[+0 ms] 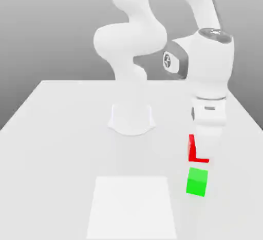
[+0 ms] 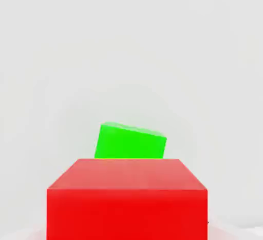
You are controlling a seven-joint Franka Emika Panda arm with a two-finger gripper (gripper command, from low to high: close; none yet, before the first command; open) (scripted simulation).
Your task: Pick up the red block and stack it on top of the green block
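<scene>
Taking the green block [image 1: 197, 181] as the landmark and reading from the exterior view's left: a pale square patch [image 1: 132, 207] lies flat on the white worktop [image 1: 56, 131], to the left of the green block and apart from it. Further back from the green block and also to its left, the arm's round base [image 1: 131, 119] stands on the worktop, with the white arm rising from it and bending over toward the exterior view's right. The green block itself rests on the worktop near the front right portion of the surface. Directly above it, and slightly behind, hangs the hand [image 1: 201, 152], pointing downward from the wrist. The hand is pinching the red block [image 1: 194, 151], its fingers pressed against the block's sides; part of the red surface is covered by the white fingers. The red block is clear of the worktop and sits just above the green block, with a narrow gap between them. In the hand view, the red block [image 2: 127, 198] occupies the foreground and the green block [image 2: 130, 141] appears beyond it, turned slightly relative to the red one, resting on the plain white worktop [image 2: 128, 54].
</scene>
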